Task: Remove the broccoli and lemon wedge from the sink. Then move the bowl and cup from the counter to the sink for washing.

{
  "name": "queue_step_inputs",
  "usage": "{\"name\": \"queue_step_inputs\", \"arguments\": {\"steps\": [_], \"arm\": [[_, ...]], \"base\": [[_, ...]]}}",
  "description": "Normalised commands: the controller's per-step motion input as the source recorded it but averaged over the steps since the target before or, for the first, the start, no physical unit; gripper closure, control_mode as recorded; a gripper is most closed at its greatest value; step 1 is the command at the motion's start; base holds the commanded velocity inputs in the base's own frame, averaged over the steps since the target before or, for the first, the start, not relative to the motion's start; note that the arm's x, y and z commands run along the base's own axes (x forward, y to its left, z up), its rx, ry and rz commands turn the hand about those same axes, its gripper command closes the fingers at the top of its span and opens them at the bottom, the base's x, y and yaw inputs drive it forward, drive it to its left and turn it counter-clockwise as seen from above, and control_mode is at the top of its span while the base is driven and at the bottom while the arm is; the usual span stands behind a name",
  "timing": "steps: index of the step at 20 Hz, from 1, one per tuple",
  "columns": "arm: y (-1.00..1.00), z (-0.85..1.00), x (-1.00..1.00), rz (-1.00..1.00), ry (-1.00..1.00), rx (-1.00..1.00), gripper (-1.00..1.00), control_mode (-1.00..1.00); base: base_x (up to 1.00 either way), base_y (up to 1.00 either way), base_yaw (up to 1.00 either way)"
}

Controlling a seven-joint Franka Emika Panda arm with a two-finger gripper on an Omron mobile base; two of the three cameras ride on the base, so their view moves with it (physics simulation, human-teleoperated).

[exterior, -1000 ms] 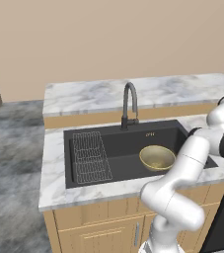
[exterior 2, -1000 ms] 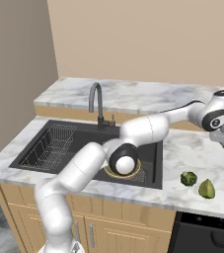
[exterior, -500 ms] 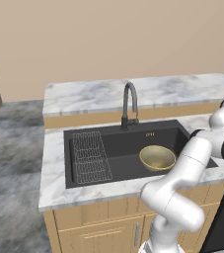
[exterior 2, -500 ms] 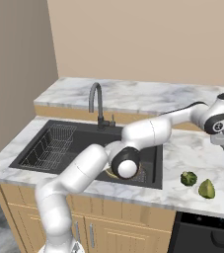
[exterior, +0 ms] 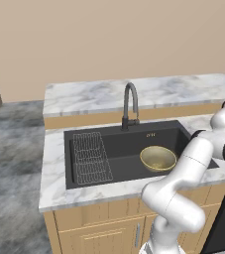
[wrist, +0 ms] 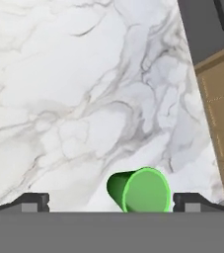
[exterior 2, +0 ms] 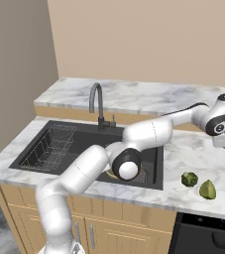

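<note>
In the hand view the bright green cup [wrist: 139,190] sits on the white marble counter [wrist: 84,99], low between the two dark fingertips [wrist: 34,201] of my open gripper [wrist: 116,201], touching neither. The tan-yellow bowl [exterior: 157,158] rests inside the black sink [exterior: 134,141]; in the right base view my elbow covers most of it. On the counter [exterior 2: 183,149] right of the sink [exterior 2: 84,134] lie the broccoli [exterior 2: 189,179] and, beside it, the lemon wedge [exterior 2: 207,189]. My arm stretches across the sink to the far right, with its wrist [exterior 2: 219,119] above the marble.
A wire rack [exterior: 90,156] lies in the sink's left half, and the dark curved faucet [exterior: 129,104] rises behind the basin. The counter edge and wooden cabinet front [wrist: 222,113] run along the right of the hand view. Bare marble spreads beyond the cup.
My elbow has sunk slightly over the sink and the hand has barely shifted. The jaws stay open; bowl, broccoli and lemon wedge have not moved.
</note>
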Motion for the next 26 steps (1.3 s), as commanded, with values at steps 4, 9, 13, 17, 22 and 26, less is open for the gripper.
{"name": "queue_step_inputs", "arguments": {"steps": [4, 9, 13, 17, 22, 26], "arm": [[0.0, -0.19, 0.0, 0.14, 0.16, -0.12, -1.0, -1.0], [0.0, -0.19, 0.0, 0.1, 0.18, -0.02, -1.0, -1.0], [0.0, -0.13, 0.03, 0.03, 0.18, 0.0, -1.0, -1.0], [-0.03, -0.07, 0.02, 0.0, 0.16, 0.0, -1.0, -1.0], [-0.06, 0.0, 0.0, 0.0, 0.11, 0.0, -1.0, -1.0], [-0.11, 0.0, -0.05, 0.0, 0.06, 0.0, -1.0, -1.0]], "base": [[0.0, 0.0, 0.0], [0.0, 0.0, 0.0], [0.0, 0.0, 0.0], [0.0, 0.0, 0.0], [0.0, 0.0, 0.0], [0.0, 0.0, 0.0]]}}
